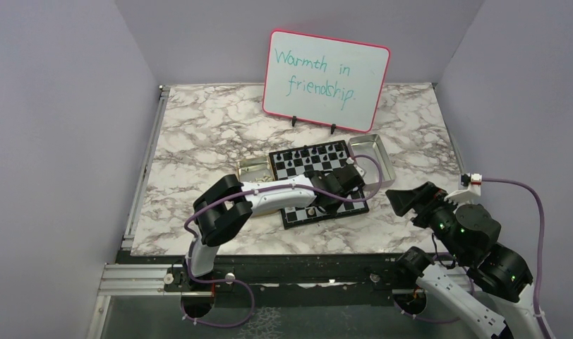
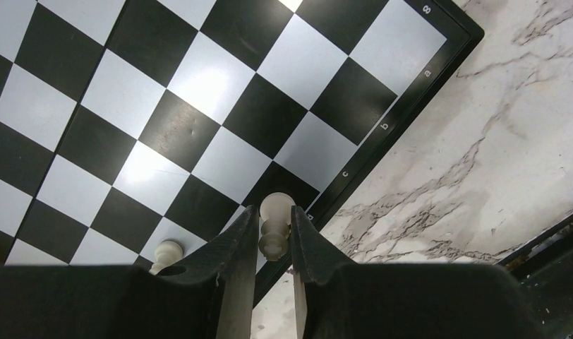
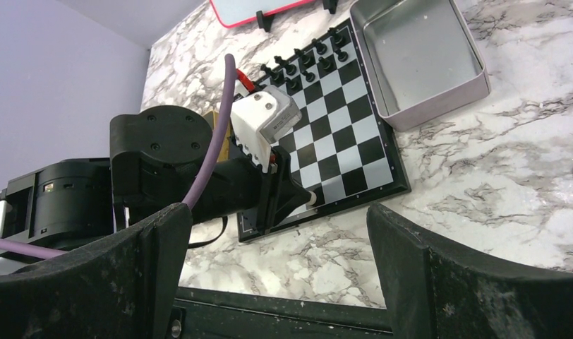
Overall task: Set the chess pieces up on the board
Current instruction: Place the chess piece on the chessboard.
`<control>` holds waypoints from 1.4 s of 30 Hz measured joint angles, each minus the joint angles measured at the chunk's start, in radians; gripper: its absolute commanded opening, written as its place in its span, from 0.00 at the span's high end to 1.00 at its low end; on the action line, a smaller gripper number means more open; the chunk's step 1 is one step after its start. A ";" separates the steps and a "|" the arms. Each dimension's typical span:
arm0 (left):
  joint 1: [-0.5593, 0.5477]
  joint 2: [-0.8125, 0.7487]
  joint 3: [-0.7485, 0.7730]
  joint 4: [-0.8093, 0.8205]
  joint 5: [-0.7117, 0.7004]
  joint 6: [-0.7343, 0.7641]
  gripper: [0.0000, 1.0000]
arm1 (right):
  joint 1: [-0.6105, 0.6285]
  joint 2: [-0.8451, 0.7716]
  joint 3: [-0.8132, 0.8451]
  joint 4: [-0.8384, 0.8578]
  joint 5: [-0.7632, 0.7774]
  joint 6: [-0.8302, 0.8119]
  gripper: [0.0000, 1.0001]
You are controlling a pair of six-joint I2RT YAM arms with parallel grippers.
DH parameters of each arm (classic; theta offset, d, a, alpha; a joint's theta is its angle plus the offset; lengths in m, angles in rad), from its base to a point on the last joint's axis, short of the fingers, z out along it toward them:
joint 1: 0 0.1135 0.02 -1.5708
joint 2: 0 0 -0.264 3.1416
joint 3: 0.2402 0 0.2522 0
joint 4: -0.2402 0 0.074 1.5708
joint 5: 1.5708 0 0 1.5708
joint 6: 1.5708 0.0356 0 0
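Note:
The chequered chessboard (image 1: 333,185) lies mid-table; it also shows in the left wrist view (image 2: 220,106) and in the right wrist view (image 3: 340,141). Black chessmen (image 1: 308,157) stand along its far rows (image 3: 305,60). My left gripper (image 2: 273,236) is shut on a cream pawn (image 2: 274,222), over the board's near edge row. Another cream pawn (image 2: 165,253) stands on the board just left of my fingers. My left gripper shows from above (image 1: 319,205) over the board's near edge. My right gripper (image 1: 403,201) is open and empty, right of the board, above the marble; its fingers (image 3: 157,261) frame the chessboard.
A silver metal tray (image 1: 374,161) sits at the board's right, empty in the right wrist view (image 3: 418,56). A tan box (image 1: 254,169) lies at the board's left. A whiteboard (image 1: 326,70) stands at the back. The table's near edge (image 1: 269,258) lies close below the board.

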 measured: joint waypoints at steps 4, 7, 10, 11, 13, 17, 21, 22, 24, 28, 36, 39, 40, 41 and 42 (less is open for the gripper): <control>0.000 0.000 0.009 0.000 0.000 0.000 0.79 | 0.000 0.000 0.000 0.000 0.000 0.000 0.00; 0.000 0.009 0.014 -0.001 0.000 0.000 0.80 | 0.000 -0.002 0.000 0.000 0.000 0.000 0.00; 0.000 0.012 0.018 -0.002 0.000 0.000 0.80 | 0.000 -0.002 0.000 0.000 0.000 0.000 0.00; 0.000 0.013 0.018 -0.002 0.000 0.000 0.80 | 0.000 -0.002 0.000 0.000 0.000 0.000 0.00; -0.001 0.014 0.019 -0.002 0.000 0.000 0.80 | 0.000 -0.002 0.000 0.000 0.000 0.000 0.00; -0.002 0.014 0.019 -0.002 0.000 0.000 0.80 | 0.000 -0.002 0.000 0.000 0.000 0.000 0.00; -0.002 0.014 0.019 -0.002 0.000 0.000 0.75 | 0.000 -0.002 0.000 0.000 0.000 0.000 0.00; -0.002 0.014 0.019 -0.002 -0.001 0.000 0.74 | 0.000 -0.003 0.000 0.000 0.000 0.000 0.00; -0.003 0.014 0.019 -0.002 -0.001 0.000 0.71 | 0.000 -0.006 0.000 0.000 0.000 0.000 0.00; -0.005 0.014 0.019 -0.003 -0.001 0.001 0.64 | 0.000 -0.007 0.001 -0.002 0.000 -0.016 0.00; -0.003 -0.008 0.051 -0.014 0.000 0.004 0.56 | 0.000 0.030 0.096 -0.053 0.053 -0.082 0.00; 0.011 -0.057 0.057 -0.016 0.002 0.005 0.56 | 0.000 0.028 0.105 -0.055 0.072 -0.087 0.00; 0.018 -0.076 0.057 -0.017 0.005 0.004 0.56 | 0.000 0.027 0.103 -0.055 0.073 -0.087 0.00; 0.026 -0.095 0.057 -0.018 0.008 0.004 0.56 | 0.000 0.025 0.099 -0.054 0.073 -0.087 0.00; 0.038 -0.115 0.057 -0.018 0.008 0.004 0.56 | 0.000 0.023 0.093 -0.054 0.072 -0.087 0.00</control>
